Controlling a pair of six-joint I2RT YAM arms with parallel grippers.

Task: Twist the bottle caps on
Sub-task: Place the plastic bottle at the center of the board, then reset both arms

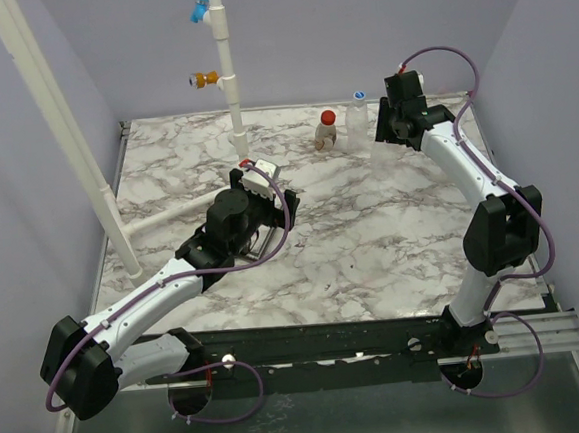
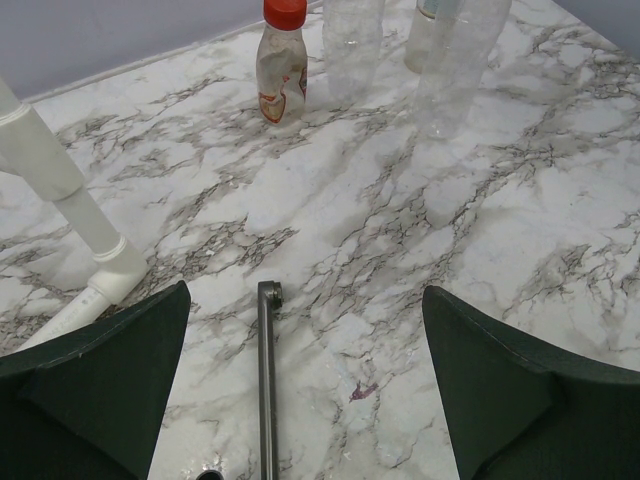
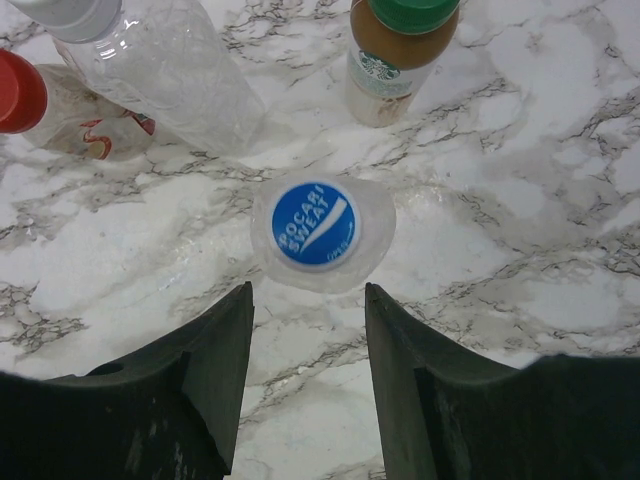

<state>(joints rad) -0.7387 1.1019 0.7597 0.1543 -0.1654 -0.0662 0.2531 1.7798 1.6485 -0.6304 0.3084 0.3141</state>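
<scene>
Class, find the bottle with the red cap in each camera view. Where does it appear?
Top external: the red-capped bottle stands at the table's far side, right of centre.
Left wrist: the bottle is at the top edge, left of centre.
Right wrist: the bottle is in the upper left corner, partly cut off.
Shared landmark: the marble table under it.

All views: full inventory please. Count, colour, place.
red-capped bottle: 1, clear with reddish label, back of table
blue-capped bottles: 2, clear, near the red-capped one
green-capped bottle: 1, brownish, same cluster
pipe frame: 1, white, back left
pipe fittings: 2, one blue, one orange, on the upright pipe
table: 1, white marble, grey veins
left fingers: 2, dark, open, over mid-table
right fingers: 2, dark, open, above a blue-capped bottle
</scene>
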